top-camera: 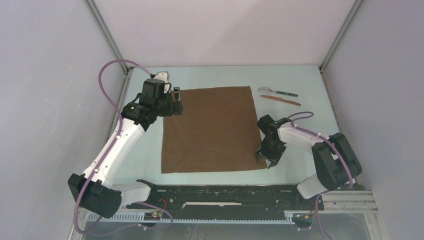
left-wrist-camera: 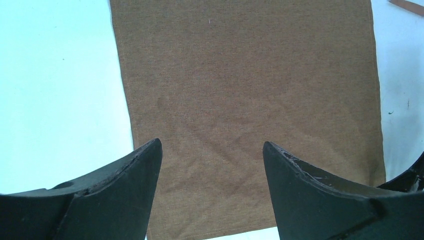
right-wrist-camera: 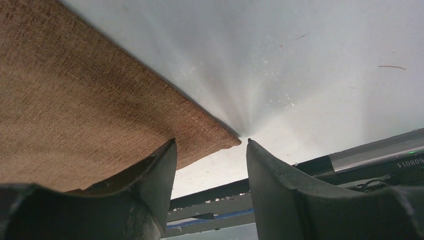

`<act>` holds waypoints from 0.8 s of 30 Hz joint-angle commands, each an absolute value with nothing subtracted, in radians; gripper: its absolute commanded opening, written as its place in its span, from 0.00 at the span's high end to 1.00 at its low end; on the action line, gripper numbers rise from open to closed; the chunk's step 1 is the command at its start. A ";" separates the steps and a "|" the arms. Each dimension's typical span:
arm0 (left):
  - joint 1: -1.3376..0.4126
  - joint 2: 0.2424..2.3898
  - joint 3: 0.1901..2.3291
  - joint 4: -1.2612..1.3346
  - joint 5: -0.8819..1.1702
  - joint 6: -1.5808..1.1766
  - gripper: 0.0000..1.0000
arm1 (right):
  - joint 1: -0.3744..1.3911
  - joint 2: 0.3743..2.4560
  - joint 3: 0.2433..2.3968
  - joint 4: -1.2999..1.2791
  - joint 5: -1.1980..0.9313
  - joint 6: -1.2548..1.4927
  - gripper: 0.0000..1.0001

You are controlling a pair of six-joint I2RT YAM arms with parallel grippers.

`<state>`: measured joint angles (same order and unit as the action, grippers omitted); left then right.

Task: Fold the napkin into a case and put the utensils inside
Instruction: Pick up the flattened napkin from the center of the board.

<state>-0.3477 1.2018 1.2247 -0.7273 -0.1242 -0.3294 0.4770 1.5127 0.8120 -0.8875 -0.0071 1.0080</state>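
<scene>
The dark-brown napkin (top-camera: 212, 127) lies flat as an unfolded square on the pale table; no case is in view. Over its far left corner my left gripper (top-camera: 176, 102) hangs open, its fingers spread above the cloth (left-wrist-camera: 250, 75) with nothing between them (left-wrist-camera: 210, 142). My right gripper (top-camera: 265, 159) is low at the near right corner. Its jaws (right-wrist-camera: 210, 141) stand apart, one finger on the cloth (right-wrist-camera: 90, 110) and the other on bare table, with the corner tip (right-wrist-camera: 231, 142) between them. The utensils lie at the far right: a silver-headed teal-handled piece (top-camera: 277, 91) and a reddish-brown knife (top-camera: 281, 99).
A black rail (top-camera: 225, 192) runs along the near edge in front of the arm bases, also close behind the right fingers (right-wrist-camera: 300, 175). Grey walls and metal posts (top-camera: 107, 35) enclose the table. The knife's end (left-wrist-camera: 407, 5) shows at the top right of the left wrist view.
</scene>
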 commanded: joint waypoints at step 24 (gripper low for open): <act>-0.348 1.193 1.223 -0.698 -0.108 -0.305 0.20 | 0.465 1.574 0.747 -0.853 0.000 1.137 0.46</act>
